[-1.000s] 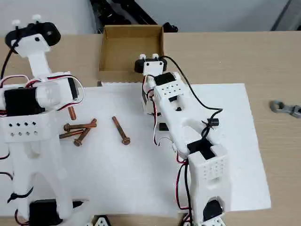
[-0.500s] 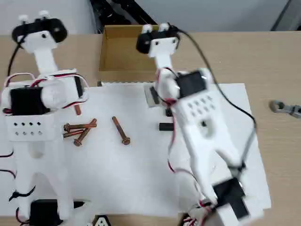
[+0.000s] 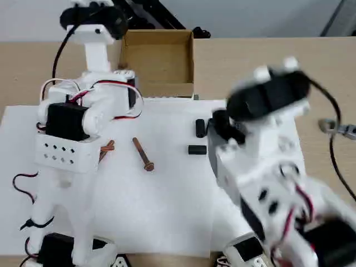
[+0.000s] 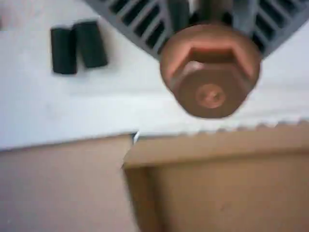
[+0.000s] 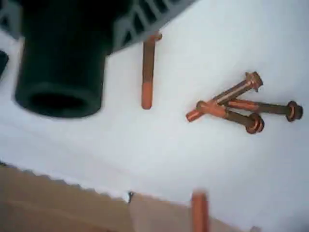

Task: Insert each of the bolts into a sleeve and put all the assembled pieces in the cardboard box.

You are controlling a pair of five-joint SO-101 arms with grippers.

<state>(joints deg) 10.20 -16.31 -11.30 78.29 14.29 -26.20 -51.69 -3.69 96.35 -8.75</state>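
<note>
Copper bolt (image 4: 209, 72) in left hand (image 4: 204, 11)

From above, my left arm (image 3: 64, 125) hides most of the bolt pile (image 3: 108, 146), and my right arm (image 3: 267, 161) is a blur. The bolt (image 4: 210, 72) in my left claw (image 4: 205, 12) faces the camera head-on — shank hidden — and the sleeve (image 5: 60, 58) runs off the view's edge.

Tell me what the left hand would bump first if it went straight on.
Probably the white foam sheet, just beside the brown cardboard box's wall, though depth is unclear. The copper hex-head bolt in the left hand would likely touch first.
</note>
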